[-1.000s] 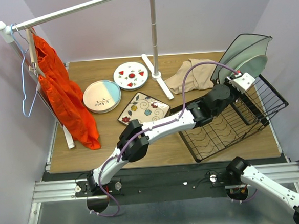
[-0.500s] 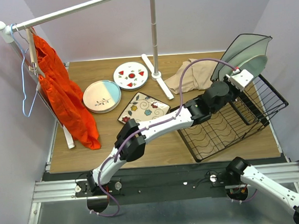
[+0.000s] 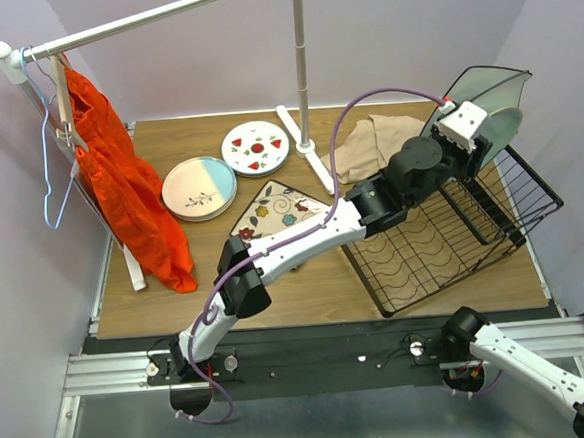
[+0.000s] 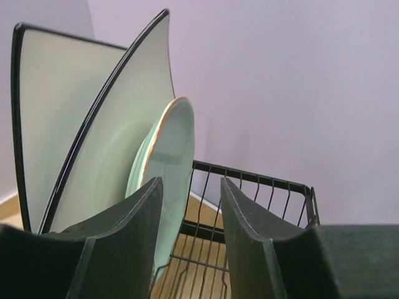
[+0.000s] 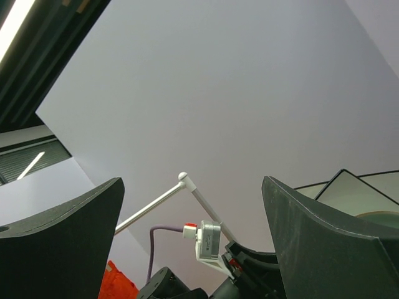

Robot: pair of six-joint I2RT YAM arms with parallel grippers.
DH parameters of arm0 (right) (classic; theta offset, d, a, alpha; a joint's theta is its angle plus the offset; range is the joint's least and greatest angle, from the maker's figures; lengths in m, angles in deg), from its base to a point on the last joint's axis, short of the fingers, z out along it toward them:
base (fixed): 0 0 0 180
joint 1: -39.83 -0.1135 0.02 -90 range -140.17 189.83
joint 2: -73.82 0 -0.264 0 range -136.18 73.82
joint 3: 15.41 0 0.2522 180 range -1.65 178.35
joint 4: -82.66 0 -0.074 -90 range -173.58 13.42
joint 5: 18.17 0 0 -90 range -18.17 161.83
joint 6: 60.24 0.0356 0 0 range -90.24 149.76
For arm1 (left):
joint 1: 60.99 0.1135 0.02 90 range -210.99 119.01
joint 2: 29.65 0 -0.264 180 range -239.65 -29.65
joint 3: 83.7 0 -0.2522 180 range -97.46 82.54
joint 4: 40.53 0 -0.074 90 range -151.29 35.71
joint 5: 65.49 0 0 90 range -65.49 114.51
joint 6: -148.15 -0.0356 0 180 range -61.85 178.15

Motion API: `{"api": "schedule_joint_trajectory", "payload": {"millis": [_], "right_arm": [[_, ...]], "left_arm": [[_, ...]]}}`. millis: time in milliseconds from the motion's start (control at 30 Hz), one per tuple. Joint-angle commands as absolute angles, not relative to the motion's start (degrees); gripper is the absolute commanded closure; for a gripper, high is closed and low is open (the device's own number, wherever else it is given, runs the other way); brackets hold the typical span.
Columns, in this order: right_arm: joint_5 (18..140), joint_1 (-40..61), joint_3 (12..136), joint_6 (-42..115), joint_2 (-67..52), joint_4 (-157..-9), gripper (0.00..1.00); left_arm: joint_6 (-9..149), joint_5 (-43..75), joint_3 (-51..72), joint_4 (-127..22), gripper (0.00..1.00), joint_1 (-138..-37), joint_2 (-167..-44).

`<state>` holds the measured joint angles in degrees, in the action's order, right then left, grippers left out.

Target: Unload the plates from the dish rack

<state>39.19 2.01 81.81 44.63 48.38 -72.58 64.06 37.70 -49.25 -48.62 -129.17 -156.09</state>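
Your right hand [image 5: 192, 180] is high and well back from the work. Its fingers are spread wide with nothing between them, aimed up at the wall.

Your left hand [image 4: 191, 187] is out over the rack [image 3: 416, 270], partly open and empty. Just ahead of it and slightly to its left stands the round plate [image 4: 163, 156], pale green with a thin gold rim, upright on edge in the slots. Its edge lies close to your left finger, but from the wrist view I cannot tell whether they touch. Behind it, further to the hand's left, two square plates [image 4: 93, 118] with dark rims lean up taller than the round one. Past the fingertips runs the rack's far rail.

Take the round plate first. It looks like glazed ceramic, so expect it to be stiff, slick and heavy for a two-finger pinch. It could also chip against the wires or its neighbours. Shift the hand left so the upper rim sits between the fingers, one on each face. Bite deep, close firmly, and lift straight out of the slot before you tilt it.
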Motion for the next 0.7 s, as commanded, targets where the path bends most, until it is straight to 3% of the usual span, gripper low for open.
{"api": "schedule_joint_trajectory", "payload": {"millis": [0, 267, 667], "right_arm": [[37.0, 1.6, 82.1, 43.4, 49.4, -72.6, 0.0], [36.4, 1.3, 82.0, 43.3, 49.6, -72.6, 0.0], [35.5, 0.8, 81.8, 43.0, 49.6, -72.8, 0.0]], "left_arm": [[71.9, 42.2, -51.7, -54.2, 0.48, -128.0, -154.0], [75.8, 44.6, -51.6, -56.8, 0.39, -127.0, -153.7], [73.5, 42.6, -51.5, -54.6, 0.4, -125.9, -157.5]]}}
